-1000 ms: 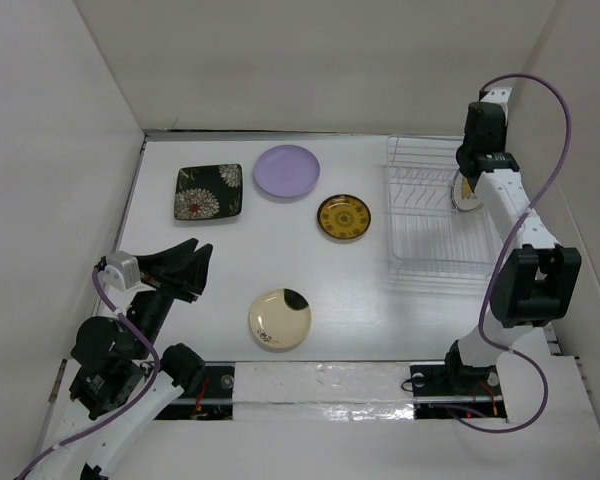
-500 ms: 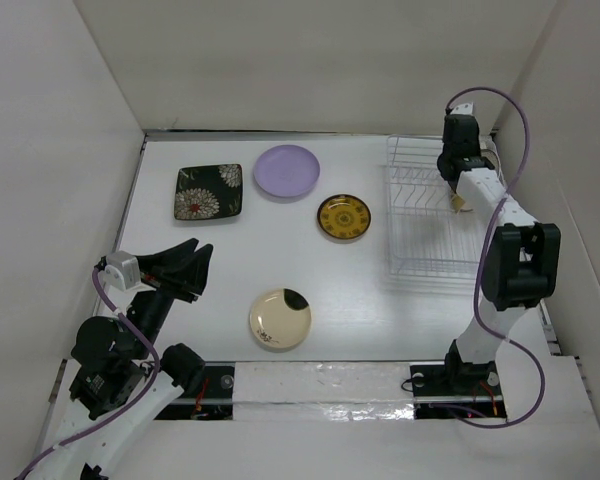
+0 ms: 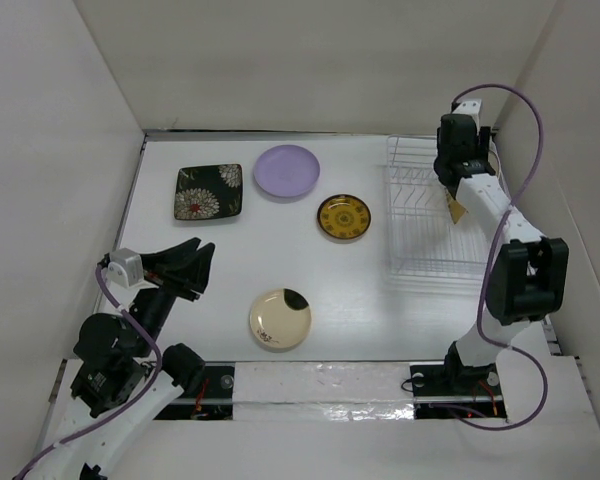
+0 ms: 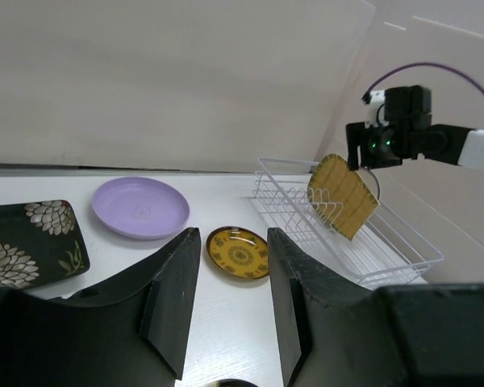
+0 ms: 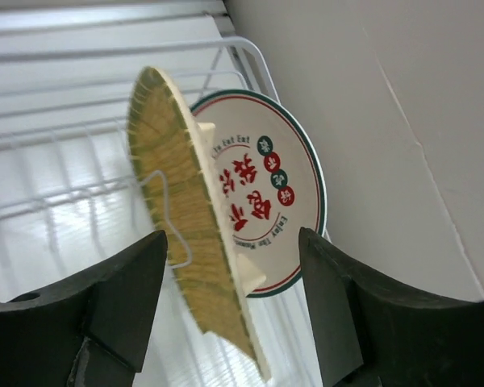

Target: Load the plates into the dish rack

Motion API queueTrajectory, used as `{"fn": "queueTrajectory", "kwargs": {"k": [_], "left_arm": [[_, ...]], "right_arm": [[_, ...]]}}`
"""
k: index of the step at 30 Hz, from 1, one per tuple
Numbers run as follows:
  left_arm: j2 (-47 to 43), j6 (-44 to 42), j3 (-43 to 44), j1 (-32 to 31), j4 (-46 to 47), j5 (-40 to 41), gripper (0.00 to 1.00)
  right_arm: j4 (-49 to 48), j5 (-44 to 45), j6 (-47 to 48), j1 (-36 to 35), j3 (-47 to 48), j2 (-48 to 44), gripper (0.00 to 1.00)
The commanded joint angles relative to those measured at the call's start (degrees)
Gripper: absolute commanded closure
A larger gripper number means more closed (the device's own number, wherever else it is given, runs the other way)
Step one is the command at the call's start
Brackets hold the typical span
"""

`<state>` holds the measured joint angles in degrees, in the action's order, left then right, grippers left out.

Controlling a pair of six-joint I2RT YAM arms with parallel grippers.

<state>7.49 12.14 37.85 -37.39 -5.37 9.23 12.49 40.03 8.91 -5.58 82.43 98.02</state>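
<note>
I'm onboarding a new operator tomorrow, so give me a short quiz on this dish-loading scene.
1. True or false: the yellow woven plate stands on edge in the dish rack.
2. How many plates lie flat on the table?
3. Which plate stands next to the yellow one in the rack? A) lilac B) white with red marks C) black floral
Key: 1 true; 2 four; 3 B.

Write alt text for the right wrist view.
A yellow woven plate stands on edge in the white wire rack, with a white red-marked plate upright behind it. The dark fingers stand open on either side.
</note>
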Motion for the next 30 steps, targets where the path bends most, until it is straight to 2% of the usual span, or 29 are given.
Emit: {"fn": "queueTrajectory", "kwargs": {"k": [1,2,3,4,5,7,11,13,17,18,19,20,21,22,27,30], "left_arm": [[2.44,0.34,-0.32,0.03,3.08,-0.53,0.66],[3.40,0.43,-0.40,0.03,3.08,-0.53,0.69],[5.59,0.60,-0.23,0.03,2.73,-0.45,0.72],[6.74,1.21,-0.05,0.03,2.12,-0.36,0.83],[8.14,1.57,0.30,0.03,1.94,-0.44,0.88],[12.70,2.27,0.65,0.03,1.68,-1.67,0.99],[23.60,4.63,3.63,0.03,0.62,-3.34,1.00],[31.51,5.87,5.21,0.03,0.36,-5.45,1.00],[45.83,10.44,11.00,0.03,1.23,-11.15,1.00],[48.65,12.45,12.07,0.03,1.93,-12.65,0.97],[54.24,13.60,13.03,0.03,3.85,-13.27,0.86],[57.35,14.83,14.87,0.03,4.57,-13.63,0.80],[63.47,16.93,15.93,0.03,5.01,-14.41,0.75],[66.57,17.82,16.99,0.03,7.36,-14.77,0.64],[88.26,21.25,27.79,0.03,8.27,-13.73,0.61],[94.54,23.01,32.98,0.03,8.88,-10.48,0.61]], "right_arm": [[-0.01,-3.64,-12.12,-5.20,0.64,-8.27,0.33],[-1.40,-5.38,-13.29,-6.62,-0.86,-11.41,0.58],[-2.37,-6.19,-14.43,-8.11,-2.61,-13.10,0.76],[-3.43,-6.37,-17.49,-9.69,-6.46,-14.86,0.94],[-5.70,-8.11,-19.00,-12.67,-8.58,-16.53,1.00],[-8.43,-10.58,-21.46,-15.67,-13.06,-21.80,1.00],[-17.47,-12.33,-28.39,-23.05,-27.19,-30.68,1.00],[-19.51,-13.05,-29.38,-26.66,-31.00,-35.06,0.99],[-23.73,-12.96,-31.84,-31.59,-39.00,-40.79,0.82],[-24.09,-13.48,-32.37,-32.29,-40.23,-41.76,0.79],[-24.61,-13.84,-32.81,-33.43,-42.77,-42.55,0.76],[-25.75,-15.32,-34.12,-33.44,-44.19,-44.21,0.70],[-26.28,-16.55,-34.74,-34.14,-45.33,-44.84,0.69],[-26.55,-17.70,-35.09,-34.84,-47.34,-45.45,0.68],[-26.55,-18.93,-35.62,-35.64,-51.31,-50.63,0.67],[-27.43,-21.22,-35.36,-35.64,-53.51,-54.32,0.66]]}}
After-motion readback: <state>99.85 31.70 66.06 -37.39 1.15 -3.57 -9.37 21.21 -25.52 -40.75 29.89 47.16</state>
